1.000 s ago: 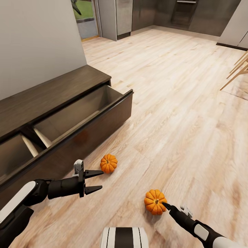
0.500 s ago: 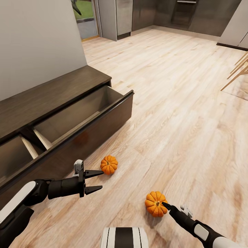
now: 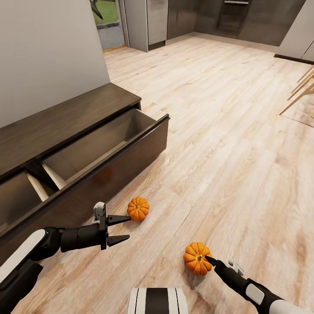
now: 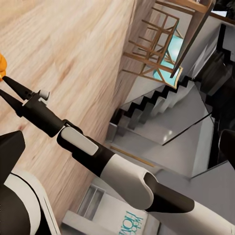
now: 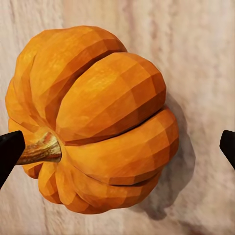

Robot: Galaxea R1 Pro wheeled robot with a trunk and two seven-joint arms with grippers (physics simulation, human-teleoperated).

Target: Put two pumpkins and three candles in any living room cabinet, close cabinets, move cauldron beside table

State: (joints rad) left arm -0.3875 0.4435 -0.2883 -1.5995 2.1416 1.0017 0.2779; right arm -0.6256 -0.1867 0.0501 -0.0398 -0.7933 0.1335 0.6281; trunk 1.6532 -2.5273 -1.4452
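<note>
Two orange pumpkins lie on the wooden floor in front of the cabinet [image 3: 78,117], whose dark pull-out fronts stand open over an empty, lighter interior. My left gripper [image 3: 129,227] is open with nothing in it, and the far pumpkin [image 3: 138,208] sits just beyond its upper fingertip. My right gripper [image 3: 210,261] is open, its tip at the near pumpkin [image 3: 197,258]. In the right wrist view that pumpkin [image 5: 98,122] sits between the widely spread fingertips [image 5: 10,152], stem toward one of them. The left wrist view shows the right gripper [image 4: 12,95].
The open drawer front [image 3: 131,148] juts out over the floor at left. Wooden chair legs [image 3: 301,87] show at the right edge, and grey kitchen units [image 3: 196,17] stand far ahead. Wooden chairs [image 4: 161,44] and a staircase [image 4: 161,112] appear in the left wrist view.
Both pumpkins sit a touch nearer to me in the view than a second ago. Neither arm has moved, and the last half second shows no difference.
</note>
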